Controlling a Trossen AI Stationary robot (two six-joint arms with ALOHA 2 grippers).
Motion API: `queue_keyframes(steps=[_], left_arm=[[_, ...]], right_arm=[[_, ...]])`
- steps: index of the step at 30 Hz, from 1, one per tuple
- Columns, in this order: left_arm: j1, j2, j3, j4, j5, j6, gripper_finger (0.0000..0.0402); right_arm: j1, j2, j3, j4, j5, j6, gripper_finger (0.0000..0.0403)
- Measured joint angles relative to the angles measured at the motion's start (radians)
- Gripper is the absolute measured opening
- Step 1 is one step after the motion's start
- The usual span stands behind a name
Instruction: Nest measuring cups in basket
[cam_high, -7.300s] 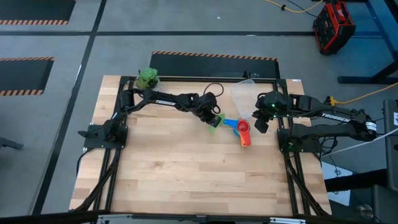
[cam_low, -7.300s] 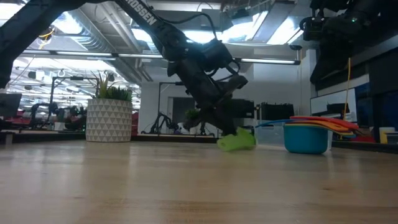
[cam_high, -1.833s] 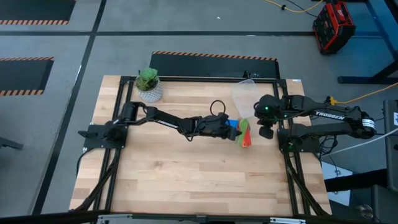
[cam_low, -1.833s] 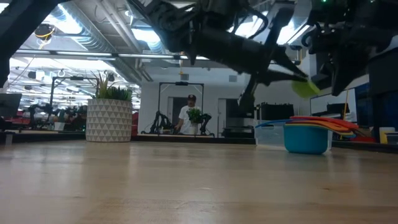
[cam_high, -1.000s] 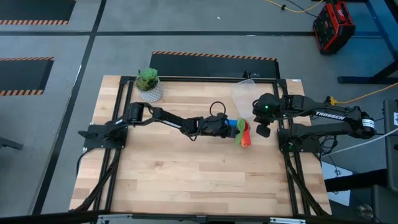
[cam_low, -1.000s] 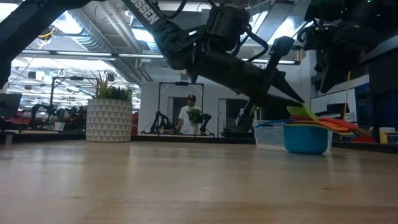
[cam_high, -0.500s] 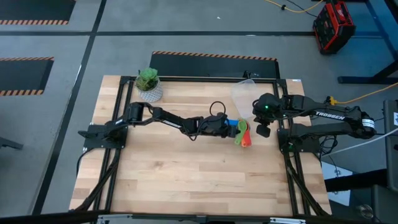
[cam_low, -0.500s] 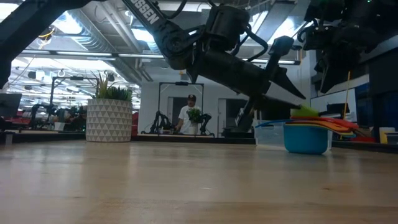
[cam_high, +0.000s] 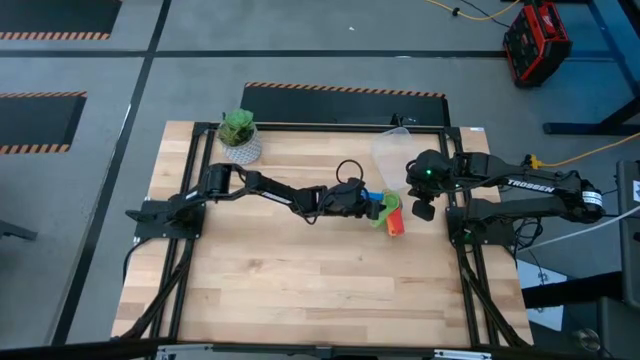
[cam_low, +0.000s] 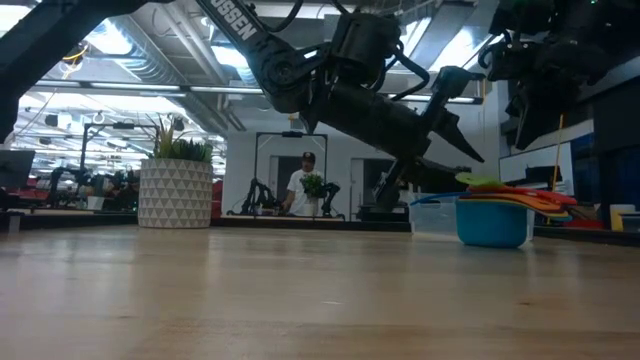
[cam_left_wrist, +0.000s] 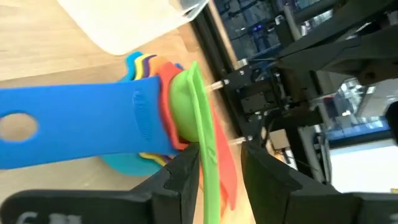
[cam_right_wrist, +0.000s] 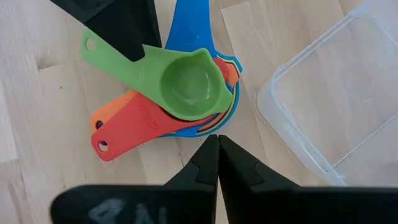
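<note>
A stack of nested measuring cups (cam_high: 391, 213) is seen on the wooden worktop (cam_high: 300, 290) near its far right part, with a green cup (cam_right_wrist: 189, 81) seated on top of red, orange, yellow and blue ones. From the wrist camera of the right arm, the green cup's handle is shown fanning out to one side, above the red (cam_right_wrist: 134, 133) and orange (cam_right_wrist: 107, 112) handles, while a long blue handle (cam_left_wrist: 81, 127) is pointed away from the stack. The left hand (cam_high: 366, 205) is stretched across the middle of the worktop to the stack, its fingers (cam_left_wrist: 186, 177) parted and set on either side of the green handle; whether the handle is touched by them cannot be told. The right hand (cam_high: 422, 208) is held well above the worktop beside the stack, on its right, with the two fingertips (cam_right_wrist: 208, 163) pressed together and nothing between them. The basket (cam_high: 392, 155), a clear plastic tub, is placed just beyond the stack toward the far edge, and no cup is seen inside it (cam_right_wrist: 329, 93). A potted green plant (cam_high: 239, 132) in a white patterned pot (cam_low: 176, 193) is stood at the far left corner of the worktop, well apart from the cups. In the low view, a person (cam_low: 304, 186) is visible in the room behind the worktop.
</note>
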Motion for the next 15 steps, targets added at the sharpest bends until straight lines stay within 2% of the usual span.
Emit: queue_keyframes(steps=[15], left_arm=[[0.003, 0.0, 0.0, -0.033, -0.053, 0.084, 0.011]], right_arm=[[0.0, 0.0, 0.0, -0.002, 0.0, 0.0, 0.0012]])
